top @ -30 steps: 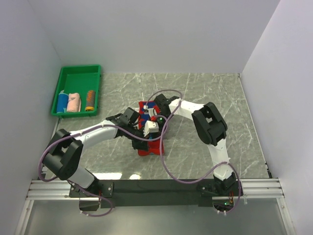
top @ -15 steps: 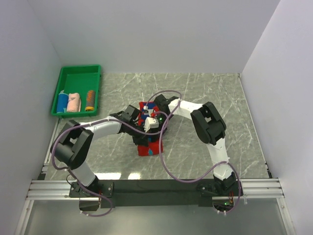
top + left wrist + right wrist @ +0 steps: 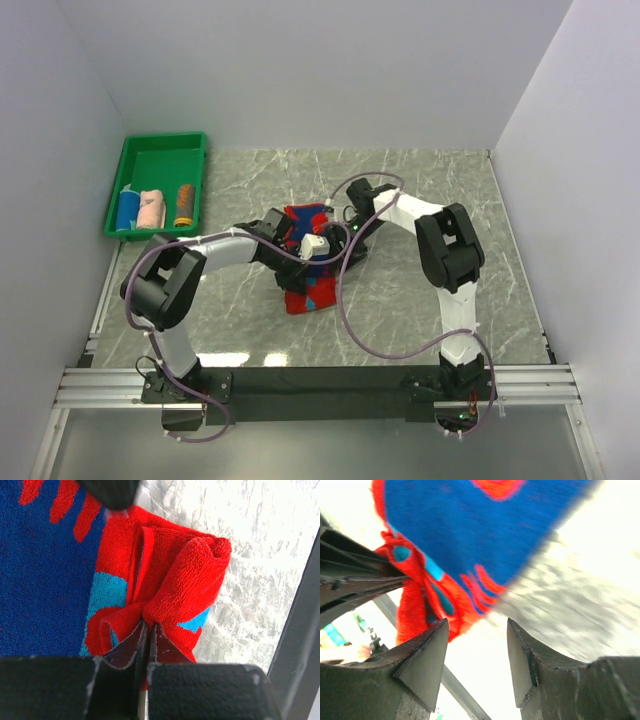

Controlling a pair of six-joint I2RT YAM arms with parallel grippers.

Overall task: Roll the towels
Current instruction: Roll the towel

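On grey marble-pattern bench [image 3: 510,250], red-and-blue patterned terry towel [image 3: 306,294] lies at middle, one red corner curled into roll. Red fold clamped tight by left end effector [image 3: 146,630]. Just beside towel, right end effector [image 3: 477,645], fingers apart, empty. In green plastic tray [image 3: 160,142] at far left, three rolled towels [image 3: 151,210].

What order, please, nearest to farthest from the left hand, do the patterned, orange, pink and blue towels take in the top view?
1. patterned towel, held in the left hand, centre.
2. orange towel, right in the tray.
3. pink towel, tray middle.
4. blue towel, tray left.
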